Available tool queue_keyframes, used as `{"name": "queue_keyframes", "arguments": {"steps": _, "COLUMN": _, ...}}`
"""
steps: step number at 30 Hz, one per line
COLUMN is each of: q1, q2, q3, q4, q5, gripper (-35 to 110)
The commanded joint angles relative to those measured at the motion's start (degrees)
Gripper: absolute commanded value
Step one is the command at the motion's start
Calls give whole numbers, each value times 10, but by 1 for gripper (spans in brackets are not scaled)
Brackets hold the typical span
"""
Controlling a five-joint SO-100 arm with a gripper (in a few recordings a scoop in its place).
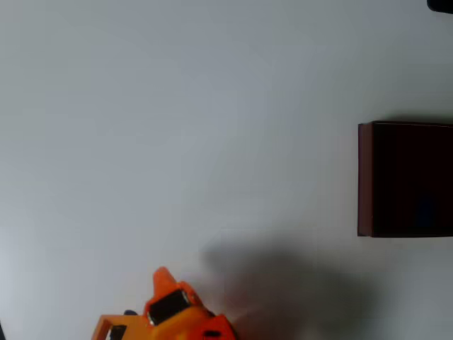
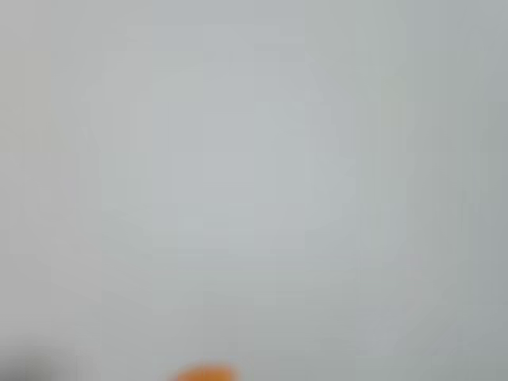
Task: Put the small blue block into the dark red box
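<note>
At the table's near edge: orange arm [image 1: 180, 312], low in the overhead view.
Hand: opening and contents cannot be told; wrist view blurred.
Dark red box [image 1: 365, 177]: right edge, well apart from arm.
Blue block: faint bluish patch inside box, unsure.
Room: bare white table [image 1: 177, 127] between.

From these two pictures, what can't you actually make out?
- Box, overhead view: the right edge of the picture cuts it off, and its inside is too dark to tell what lies in it.
- Orange arm, overhead view: the bottom edge cuts it off, so I cannot see the whole of it.
- Wrist view: blurred to a pale haze; the orange blob at the bottom edge cannot be identified.
- Black thing, overhead view: cut off at the top right corner.
</note>
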Motion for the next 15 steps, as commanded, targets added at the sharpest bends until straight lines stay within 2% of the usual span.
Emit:
{"name": "queue_keyframes", "arguments": {"steps": 1, "q1": -22, "q2": 14, "q3": 33, "q4": -11, "q5": -4, "gripper": 0}}
{"name": "queue_keyframes", "arguments": {"steps": 15, "q1": -43, "q2": 24, "q3": 46, "q4": -12, "q5": 4, "gripper": 0}}
